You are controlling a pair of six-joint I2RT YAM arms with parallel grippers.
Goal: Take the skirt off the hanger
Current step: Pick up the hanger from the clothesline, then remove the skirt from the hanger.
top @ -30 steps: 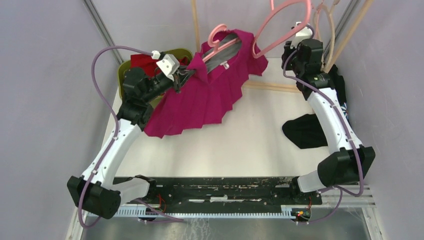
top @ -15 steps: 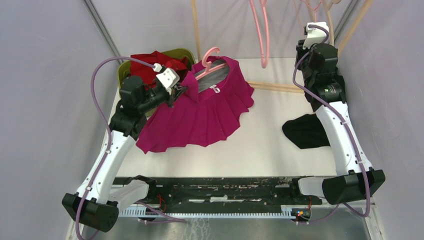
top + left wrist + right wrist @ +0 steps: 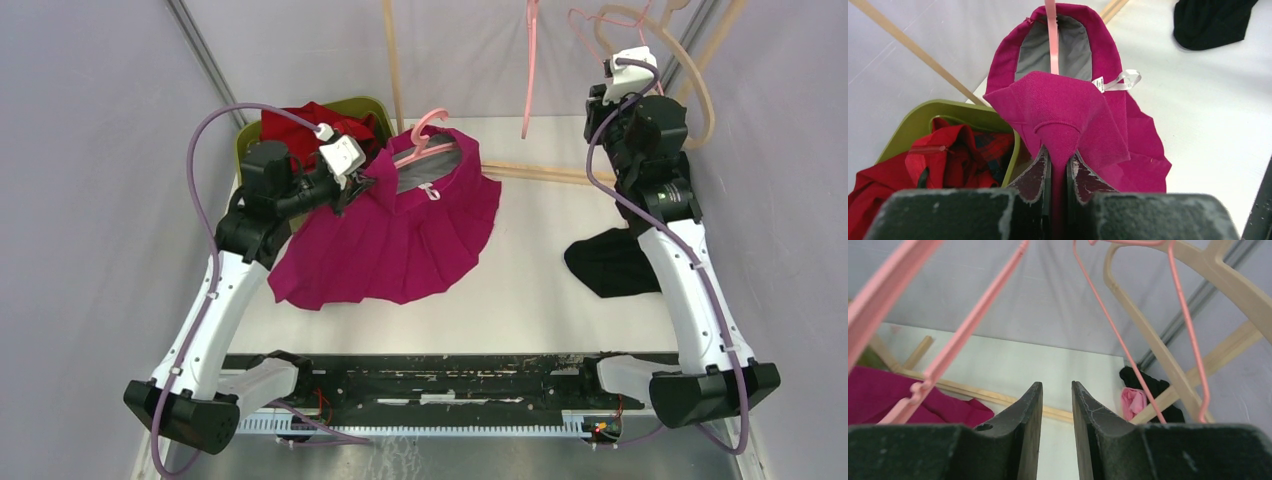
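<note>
We show the left gripper [image 3: 1058,155] clamped on the waistband of the skirt [image 3: 400,240], at its left end. From there the pink hanger [image 3: 1052,40] runs inside the waistband toward the far right, while the pleats spread over the table [image 3: 540,270]. The left arm reaches far and high. The right gripper [image 3: 1056,387] is raised at far right with its fingers slightly apart and empty. We judge the left arm better placed to draw the skirt off leftward.

Built as a left arm [image 3: 215,300] and a right arm [image 3: 690,290] of white tapered links between black joint housings, on chunky black bases [image 3: 185,415]. Looped with lilac cables [image 3: 191,160] running to white wrist cameras [image 3: 342,155]. Tipped by left gripper [image 3: 1059,155] and right gripper [image 3: 1056,386], dark fingers [image 3: 1029,420] chipped pale along the edges.
</note>
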